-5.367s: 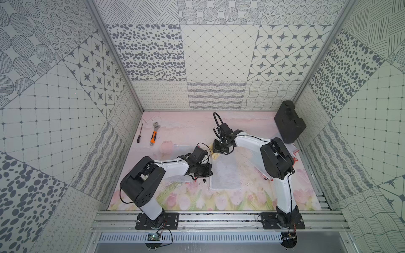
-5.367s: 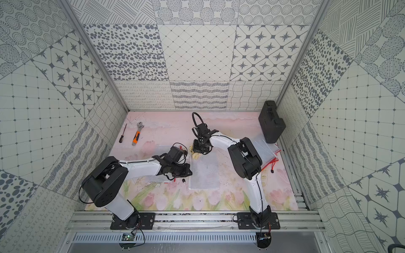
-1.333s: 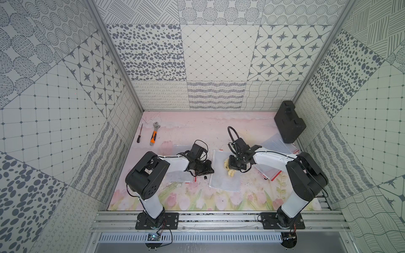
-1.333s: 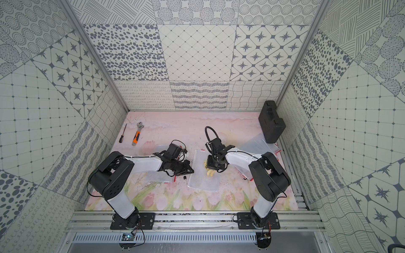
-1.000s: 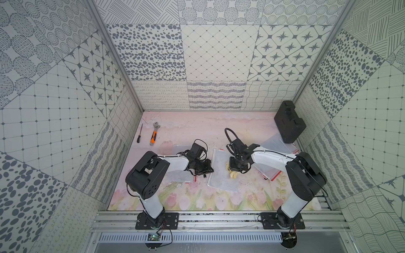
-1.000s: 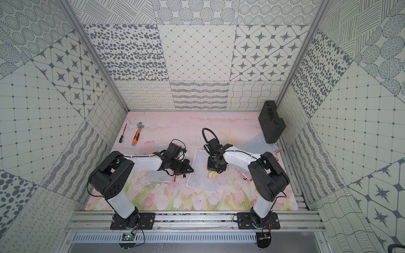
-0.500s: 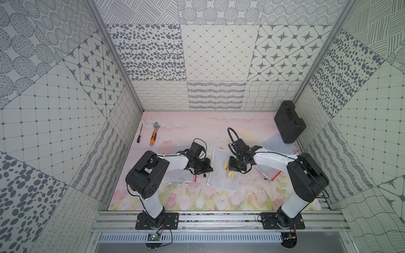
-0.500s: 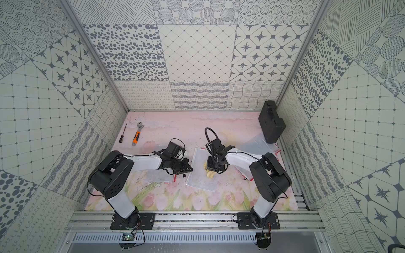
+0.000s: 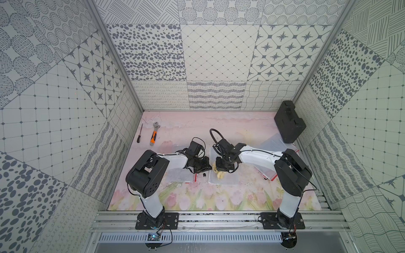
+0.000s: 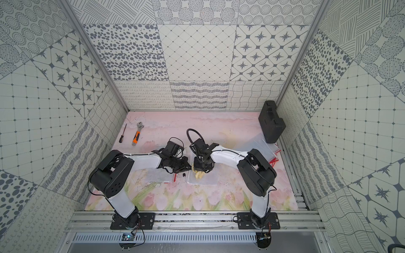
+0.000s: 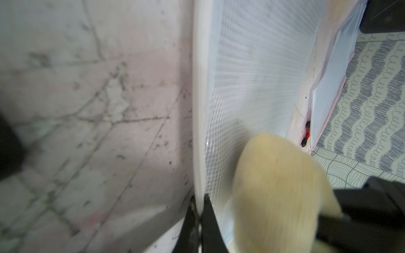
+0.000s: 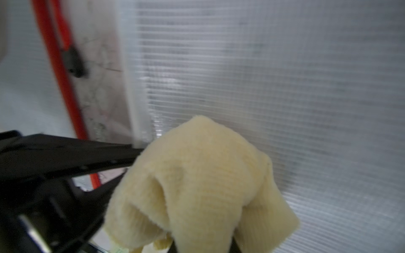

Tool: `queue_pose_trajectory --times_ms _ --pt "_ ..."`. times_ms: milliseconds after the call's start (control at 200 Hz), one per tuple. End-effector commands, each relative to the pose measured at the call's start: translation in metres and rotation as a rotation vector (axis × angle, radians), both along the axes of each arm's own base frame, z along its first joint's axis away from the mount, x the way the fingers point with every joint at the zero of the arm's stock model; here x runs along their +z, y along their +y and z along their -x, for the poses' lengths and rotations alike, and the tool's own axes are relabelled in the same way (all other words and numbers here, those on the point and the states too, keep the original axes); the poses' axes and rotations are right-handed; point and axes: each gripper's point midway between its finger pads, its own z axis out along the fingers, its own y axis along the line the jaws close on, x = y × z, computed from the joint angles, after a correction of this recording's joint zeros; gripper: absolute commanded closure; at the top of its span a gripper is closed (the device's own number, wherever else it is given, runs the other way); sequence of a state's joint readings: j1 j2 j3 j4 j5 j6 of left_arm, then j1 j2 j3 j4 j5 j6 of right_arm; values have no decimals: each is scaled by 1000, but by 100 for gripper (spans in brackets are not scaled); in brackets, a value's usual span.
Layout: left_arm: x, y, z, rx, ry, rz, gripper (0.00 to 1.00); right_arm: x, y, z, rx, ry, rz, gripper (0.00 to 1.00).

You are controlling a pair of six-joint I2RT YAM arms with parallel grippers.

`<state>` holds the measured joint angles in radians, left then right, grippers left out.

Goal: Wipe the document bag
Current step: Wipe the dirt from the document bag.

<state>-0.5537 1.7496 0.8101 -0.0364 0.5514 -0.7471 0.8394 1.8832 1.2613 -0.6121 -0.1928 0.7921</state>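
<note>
The bag, judged thin, limp and slippery, is pinched at its white edge by the left gripper; the cloth is clamped in the right gripper.

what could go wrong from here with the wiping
1. The left gripper pinches only the thin white edge of the document bag; a hard stroke could pull it free.
2. The cloth in the right gripper sits right beside the left gripper, so the two arms may bump.
</note>
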Motion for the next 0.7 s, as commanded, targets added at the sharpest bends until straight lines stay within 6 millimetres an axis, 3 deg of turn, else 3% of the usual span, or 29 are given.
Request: queue_pose_trajectory --times_ms 0,60,120,300,405,460,530,695 --pt "-35 36 11 73 67 -198 100 -4 26 12 22 50 -34 100" --pt "-35 37 12 74 66 -201 100 -13 18 14 10 66 -19 100" --pt "-35 38 12 77 64 -205 100 -23 -5 15 -20 81 16 100" --pt "-35 40 12 69 58 -219 100 -43 -124 19 -207 130 126 100" --pt "-36 39 11 69 58 -217 100 -34 -166 23 -250 98 202 100" --pt "-35 38 10 69 59 -213 100 -25 -164 21 -240 84 201 100" --pt "-36 37 9 77 61 -209 100 -16 -144 16 -224 57 150 100" --pt "-36 35 5 97 68 -203 100 -4 -54 16 -73 21 71 100"
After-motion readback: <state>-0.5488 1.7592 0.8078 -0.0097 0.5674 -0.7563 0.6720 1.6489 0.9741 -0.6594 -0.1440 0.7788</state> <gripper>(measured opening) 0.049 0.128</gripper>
